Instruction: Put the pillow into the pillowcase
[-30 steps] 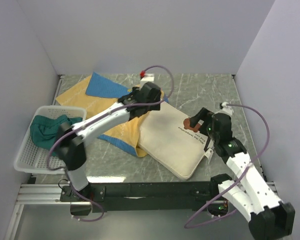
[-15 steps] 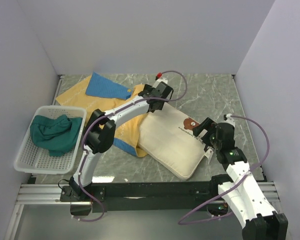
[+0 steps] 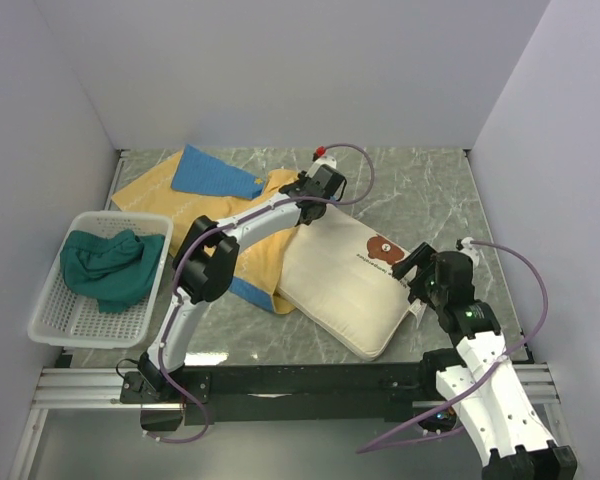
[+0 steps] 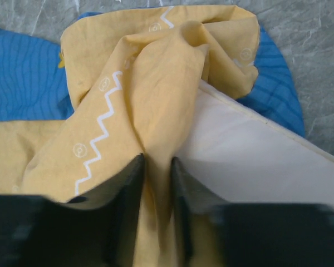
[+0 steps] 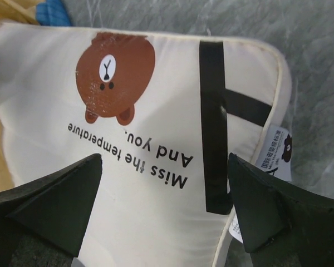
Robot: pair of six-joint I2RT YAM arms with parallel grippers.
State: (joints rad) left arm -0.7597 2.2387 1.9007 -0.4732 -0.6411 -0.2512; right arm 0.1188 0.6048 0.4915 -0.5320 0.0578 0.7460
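The cream pillow with the brown bear print lies at the middle of the table, its far left end against the pillowcase. That case is spread to the left, mustard-yellow with blue parts. My left gripper is at the pillow's far corner, shut on a bunched yellow fold of the pillowcase, with the pillow just to its right. The fold runs between the left gripper's fingers. My right gripper hangs open over the pillow's right end. The right gripper's fingers straddle the black lettering, near the small tag.
A white basket at the left edge holds a dark teal cloth. White walls close in the table at the left, back and right. The arm bases and a black rail run along the near edge.
The left gripper reached the pillow's far corner and its fingers have closed onto the yellow fold. The right arm has drawn back toward the near right.
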